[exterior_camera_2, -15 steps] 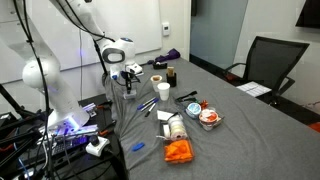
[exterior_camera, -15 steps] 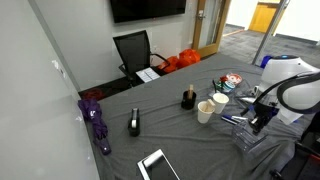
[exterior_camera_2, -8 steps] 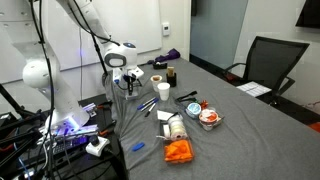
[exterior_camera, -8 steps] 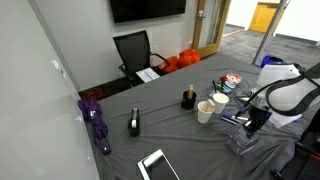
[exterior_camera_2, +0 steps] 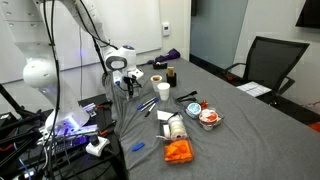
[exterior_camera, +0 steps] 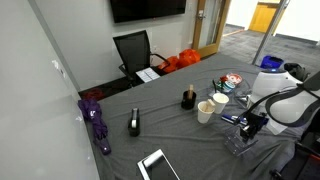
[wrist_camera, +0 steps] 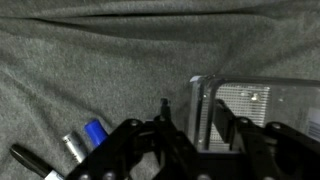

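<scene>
The fingers [wrist_camera: 150, 145] are seen slightly apart and empty, held low over the grey-clothed worktop [wrist_camera: 80, 50]. The clear box's wall stands between them, and the blue-capped marker [wrist_camera: 90, 133] lies near. Any descent is best kept off the box wall.

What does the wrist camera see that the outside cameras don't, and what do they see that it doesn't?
Only the wrist view shows, close up, a blue-capped marker and a black pen lying on the cloth. Only an exterior view shows the black chair, the purple umbrella, the cups and the robot's white arm. Both show the grey tablecloth, the end effector and the clear box.
</scene>
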